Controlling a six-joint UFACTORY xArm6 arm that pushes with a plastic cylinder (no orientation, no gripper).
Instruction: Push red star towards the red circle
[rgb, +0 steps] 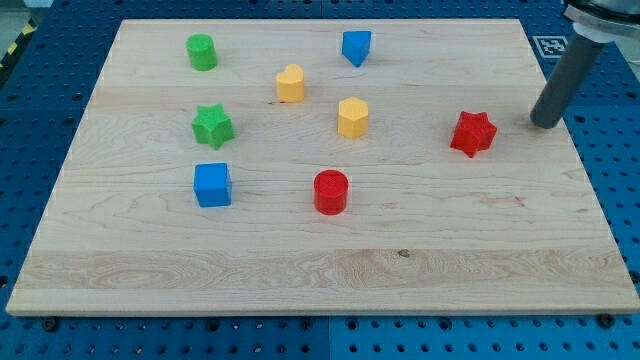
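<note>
The red star lies on the wooden board toward the view's right. The red circle, a short red cylinder, stands near the board's middle, below and to the left of the star. My tip rests on the board to the right of the red star, slightly higher in the view, with a gap of bare wood between them. The dark rod rises from it toward the view's top right corner.
A yellow hexagon and a yellow block stand left of the star. A blue block is at the top. A green cylinder, green star and blue cube stand at the left.
</note>
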